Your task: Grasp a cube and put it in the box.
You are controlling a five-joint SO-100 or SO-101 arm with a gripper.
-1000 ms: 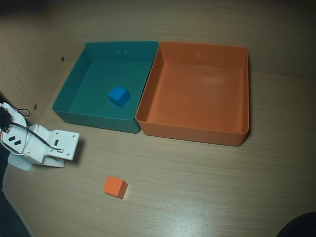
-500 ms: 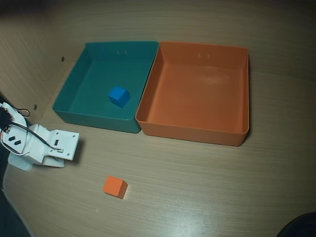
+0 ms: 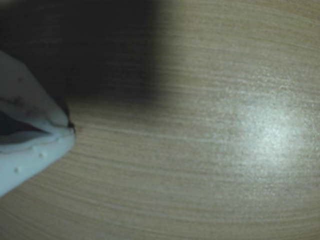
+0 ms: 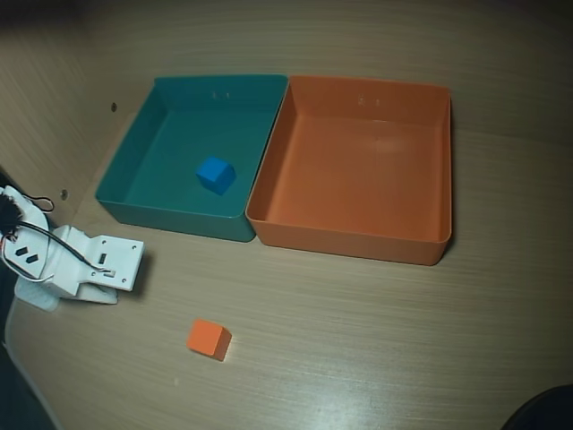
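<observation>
Orange cube (image 4: 209,339) sits on wooden surface (image 4: 376,340), lower left of overhead view. Orange box (image 4: 354,242) upper right, empty. Blue cube (image 4: 216,175) inside teal box (image 4: 170,218). Hand (image 3: 72,128) at left edge of wrist view, tips pressed together, holding nothing. Cube looks light, hard, not slippery. Pinch two flat opposite sides.

Orange cube (image 4: 209,339) — orange box (image 4: 349,237) — teal tray (image 4: 170,213)
</observation>
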